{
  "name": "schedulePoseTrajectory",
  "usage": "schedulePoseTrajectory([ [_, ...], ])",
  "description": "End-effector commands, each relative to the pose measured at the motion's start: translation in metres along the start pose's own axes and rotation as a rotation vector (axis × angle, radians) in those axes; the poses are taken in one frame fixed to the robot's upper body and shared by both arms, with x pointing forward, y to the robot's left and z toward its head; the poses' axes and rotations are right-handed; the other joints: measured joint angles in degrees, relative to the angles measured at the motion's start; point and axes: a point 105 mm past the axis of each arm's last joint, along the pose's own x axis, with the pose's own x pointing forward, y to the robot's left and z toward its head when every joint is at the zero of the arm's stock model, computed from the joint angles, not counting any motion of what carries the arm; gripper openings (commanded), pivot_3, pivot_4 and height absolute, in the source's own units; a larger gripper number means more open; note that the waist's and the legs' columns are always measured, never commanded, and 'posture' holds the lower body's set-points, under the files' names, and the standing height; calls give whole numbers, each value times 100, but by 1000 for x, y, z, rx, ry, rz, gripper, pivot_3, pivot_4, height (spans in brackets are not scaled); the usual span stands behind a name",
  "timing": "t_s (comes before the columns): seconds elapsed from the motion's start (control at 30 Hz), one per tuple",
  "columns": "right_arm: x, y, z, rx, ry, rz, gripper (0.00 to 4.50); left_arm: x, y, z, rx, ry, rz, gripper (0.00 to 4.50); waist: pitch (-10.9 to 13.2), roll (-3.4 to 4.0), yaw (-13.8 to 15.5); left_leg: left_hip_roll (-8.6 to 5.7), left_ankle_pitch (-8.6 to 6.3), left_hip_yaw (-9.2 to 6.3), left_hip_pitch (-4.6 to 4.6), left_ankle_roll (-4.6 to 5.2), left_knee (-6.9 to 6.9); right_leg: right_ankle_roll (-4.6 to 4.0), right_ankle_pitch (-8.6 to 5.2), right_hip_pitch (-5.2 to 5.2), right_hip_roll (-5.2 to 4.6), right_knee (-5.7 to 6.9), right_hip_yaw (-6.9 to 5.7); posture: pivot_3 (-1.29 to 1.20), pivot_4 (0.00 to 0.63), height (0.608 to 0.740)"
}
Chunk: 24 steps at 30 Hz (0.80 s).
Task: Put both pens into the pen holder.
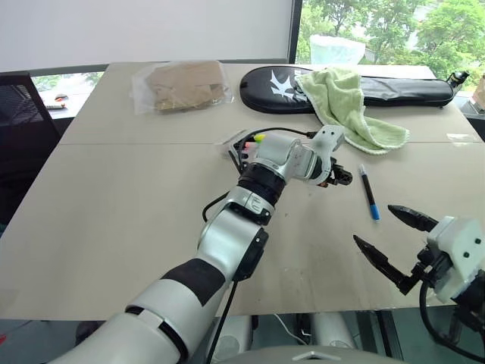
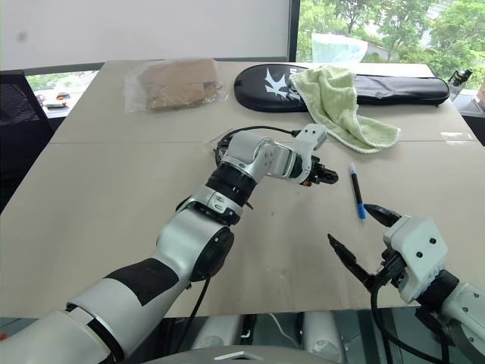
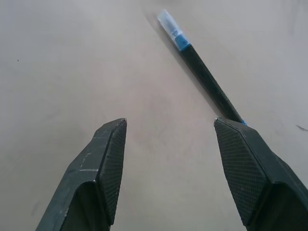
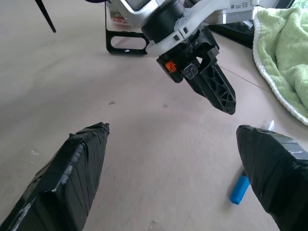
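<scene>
1 pen (image 1: 368, 192), blue-ended, is lying on the table (image 1: 114, 227) just beyond the left gripper (image 3: 168, 144), which is hovering empty with jaws apart; the right gripper (image 1: 390, 235) is waiting wide open, empty. Next: lowering astride the barrel, closing, carrying it to the pen holder (image 1: 241, 149)

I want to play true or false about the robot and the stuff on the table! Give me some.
1. The blue-ended pen lies flat on the table. True.
2. The left gripper is holding that pen. False: its jaws are open and empty.
3. The green towel lies partly on the long black case. True.
4. The right gripper is shut tight. False: its jaws stand wide open.
</scene>
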Motion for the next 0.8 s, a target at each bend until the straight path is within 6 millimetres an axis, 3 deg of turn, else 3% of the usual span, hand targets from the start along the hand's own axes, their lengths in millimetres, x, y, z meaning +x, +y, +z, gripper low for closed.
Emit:
schedulePoseTrajectory([
  [0.03,-5,1,13,-43,-54,-23,4500,-11,-57,16,199,-82,-276,2950,0,1,8,-1,-1,1,-1,2,0,0,0,0,-2,-1,1,0,150,740],
  [0.27,-5,4,11,-31,-50,-24,4500,-94,-39,-20,590,-163,-500,2950,-8,20,-196,18,-2,34,27,1,-17,-31,1,-11,3,12,54,0,150,740],
  [0.37,-1,2,12,-34,-45,-24,4500,-133,-21,-39,701,-153,-545,2950,-5,17,-129,23,-2,24,32,1,-18,-27,-3,-11,9,19,49,0,150,740],
  [0.5,9,-15,0,12,15,-74,4500,-171,-2,-47,819,-170,-553,2950,-6,15,-120,15,-2,27,30,3,3,-16,-10,-1,5,13,46,0,150,740],
  [0.63,37,-41,-15,83,75,-154,4500,-189,11,-33,791,-336,-463,2950,-12,-5,-86,2,-8,22,32,17,10,-19,-7,14,0,5,53,0,150,740],
  [0.7,55,-46,-14,111,73,-158,4500,-192,12,-27,692,-444,-463,2950,-10,-2,-126,5,-9,23,23,17,19,-35,4,11,3,-1,53,0,150,740],
  [0.8,78,-60,-21,213,109,-221,4500,-189,19,-24,747,-518,-335,2950,-10,-3,-133,3,-9,15,23,17,13,-36,5,10,5,3,50,0,150,740],
])
